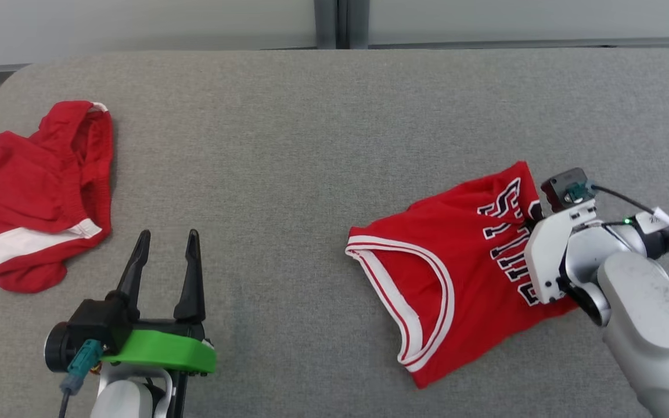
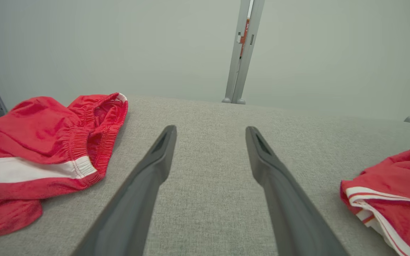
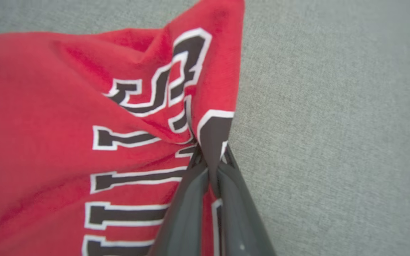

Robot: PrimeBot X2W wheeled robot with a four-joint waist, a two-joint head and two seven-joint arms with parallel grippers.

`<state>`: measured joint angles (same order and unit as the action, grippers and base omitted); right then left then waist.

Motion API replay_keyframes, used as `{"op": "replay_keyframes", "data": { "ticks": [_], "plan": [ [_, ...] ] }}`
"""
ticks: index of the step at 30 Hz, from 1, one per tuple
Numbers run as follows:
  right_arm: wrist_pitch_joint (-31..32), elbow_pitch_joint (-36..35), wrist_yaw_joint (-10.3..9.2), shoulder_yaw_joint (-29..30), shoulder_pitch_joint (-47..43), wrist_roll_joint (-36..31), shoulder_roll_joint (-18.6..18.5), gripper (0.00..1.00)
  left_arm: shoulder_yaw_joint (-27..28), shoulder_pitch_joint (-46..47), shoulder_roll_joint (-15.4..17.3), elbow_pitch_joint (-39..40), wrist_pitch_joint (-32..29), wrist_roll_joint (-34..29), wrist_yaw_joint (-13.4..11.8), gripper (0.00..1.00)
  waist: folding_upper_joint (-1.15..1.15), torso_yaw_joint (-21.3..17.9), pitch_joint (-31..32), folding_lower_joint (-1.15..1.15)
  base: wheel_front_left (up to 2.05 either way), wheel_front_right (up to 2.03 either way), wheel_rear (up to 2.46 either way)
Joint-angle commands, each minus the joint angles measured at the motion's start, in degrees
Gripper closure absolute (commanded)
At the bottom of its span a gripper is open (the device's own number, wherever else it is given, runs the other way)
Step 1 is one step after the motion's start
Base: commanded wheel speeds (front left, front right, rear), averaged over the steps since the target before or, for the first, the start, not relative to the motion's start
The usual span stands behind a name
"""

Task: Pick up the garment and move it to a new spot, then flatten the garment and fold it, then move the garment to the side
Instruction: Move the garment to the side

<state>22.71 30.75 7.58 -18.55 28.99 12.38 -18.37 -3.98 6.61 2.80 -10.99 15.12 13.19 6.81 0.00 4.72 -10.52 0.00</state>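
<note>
A red jersey [image 1: 456, 261] with black-and-white lettering and white-trimmed armholes lies crumpled on the right of the grey cushioned surface [image 1: 311, 145]. My right gripper [image 3: 210, 156] is shut on a fold of the jersey [image 3: 66, 106] at its lettered edge, the cloth pinched between the fingers and pulled up into a ridge. In the head view the right gripper [image 1: 535, 219] is mostly hidden by its own pale wrist at the jersey's right side. My left gripper [image 1: 166, 241] stands open over bare cushion at the lower left, holding nothing. The jersey's trimmed corner [image 2: 397, 192] also shows right of the left gripper [image 2: 210, 133].
Red shorts [image 1: 38, 191] with a white stripe lie bunched at the far left, close to the cushion's rounded edge; the shorts [image 2: 41, 142] lie just left of my left fingers. A pale wall with a metal post [image 2: 242, 53] stands behind the surface.
</note>
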Motion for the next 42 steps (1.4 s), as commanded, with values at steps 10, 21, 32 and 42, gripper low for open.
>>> {"op": "replay_keyframes", "data": {
  "ticks": [10, 21, 32, 42],
  "plan": [
    [-1.59, 1.76, -0.16, -3.31, 12.16, 0.55, -5.29, 1.0, -0.44, 5.23, 0.21, 5.61, 0.01, -4.26, 0.42, 0.0, 0.0, -11.96, -8.96, 0.0, 0.0, 0.0, 0.0],
    [-8.37, 11.19, -0.16, 6.61, 21.41, -2.82, -7.22, 1.0, -4.7, 10.15, 3.33, 9.91, 0.01, -5.67, 0.68, 0.0, 0.0, -18.43, -18.42, 0.0, 0.0, 0.0, 0.0],
    [-17.11, 17.59, -0.16, 17.98, 23.36, -12.49, -13.53, 1.0, -6.85, 11.91, 7.11, 16.27, 0.01, -6.08, 0.68, 0.0, 0.0, -16.72, -23.57, 0.0, 0.0, 0.0, 0.0],
    [-23.9, 16.05, -0.16, 31.0, 21.59, -26.71, -14.07, 1.0, -7.3, 9.05, 8.52, 19.67, 0.01, -6.33, 0.69, 0.0, 0.0, -13.21, -24.77, 0.0, 0.0, 0.0, 0.0]
  ]
}}
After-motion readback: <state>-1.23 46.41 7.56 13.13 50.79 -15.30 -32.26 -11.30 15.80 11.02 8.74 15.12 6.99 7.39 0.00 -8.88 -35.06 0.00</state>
